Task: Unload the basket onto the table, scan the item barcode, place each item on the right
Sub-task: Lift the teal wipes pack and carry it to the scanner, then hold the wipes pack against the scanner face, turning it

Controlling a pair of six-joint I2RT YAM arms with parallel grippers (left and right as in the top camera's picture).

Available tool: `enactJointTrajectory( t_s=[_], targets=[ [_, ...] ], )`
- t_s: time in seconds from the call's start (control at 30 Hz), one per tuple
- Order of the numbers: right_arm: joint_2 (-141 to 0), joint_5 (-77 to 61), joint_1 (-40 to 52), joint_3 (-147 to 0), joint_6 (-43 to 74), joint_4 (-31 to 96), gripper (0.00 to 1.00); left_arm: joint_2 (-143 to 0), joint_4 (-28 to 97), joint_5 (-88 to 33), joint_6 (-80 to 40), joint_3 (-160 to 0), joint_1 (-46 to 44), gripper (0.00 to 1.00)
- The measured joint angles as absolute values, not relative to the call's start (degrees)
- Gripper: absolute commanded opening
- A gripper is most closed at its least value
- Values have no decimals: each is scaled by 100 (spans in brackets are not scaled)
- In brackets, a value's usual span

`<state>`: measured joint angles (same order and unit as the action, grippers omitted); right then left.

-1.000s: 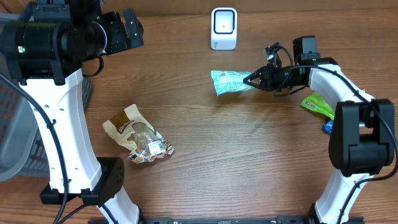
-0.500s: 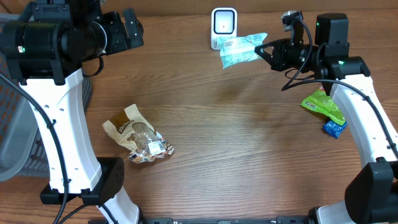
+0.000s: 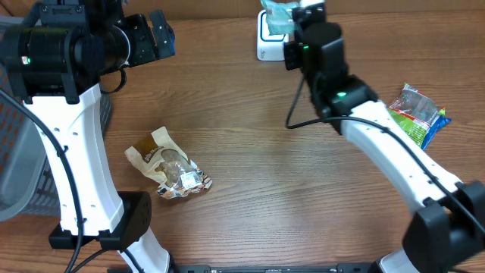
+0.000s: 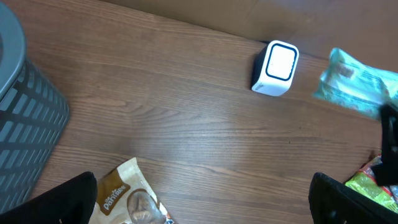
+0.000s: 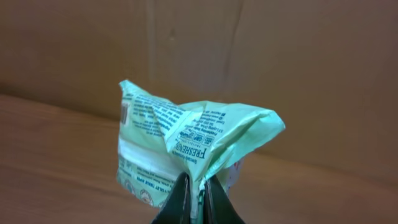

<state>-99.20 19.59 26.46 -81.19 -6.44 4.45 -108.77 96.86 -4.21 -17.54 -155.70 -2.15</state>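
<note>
Slippage threatens: my right gripper point(image 5: 198, 186) pinches one thin fold of the pale-green crinkled plastic packet point(image 5: 186, 146) ahead; twisting would hide its barcode.

Packet point(image 3: 276, 15) near scanner point(image 4: 275, 67) at rear; snack bag point(image 3: 168, 165) front-left, pouches point(image 3: 417, 114) right.

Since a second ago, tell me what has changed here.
The right pincer, shut on the teal packet, carried it from nearer the table's middle to the white scanner at the far edge. The left pincer stayed open; the brown snack bag and the scanner did not move.
</note>
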Motion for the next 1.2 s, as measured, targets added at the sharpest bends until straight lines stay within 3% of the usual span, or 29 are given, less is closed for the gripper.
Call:
enactJointTrajectory(
  t_s=[0.27, 0.53, 1.2],
  targets=[
    [-11476, 3599, 2742, -8084, -3614, -2082, 4, -10877, 9690, -421, -1754, -15568, -215, 100],
    [-12256, 3649, 2742, -8082, -5551, -3583, 4, -10877, 9688, -423, -1754, -15568, -215, 100],
    [-12805, 3138, 2742, -8082, -7684, -3844, 4, -10877, 9688, -423, -1754, -15568, -215, 100]
  ],
)
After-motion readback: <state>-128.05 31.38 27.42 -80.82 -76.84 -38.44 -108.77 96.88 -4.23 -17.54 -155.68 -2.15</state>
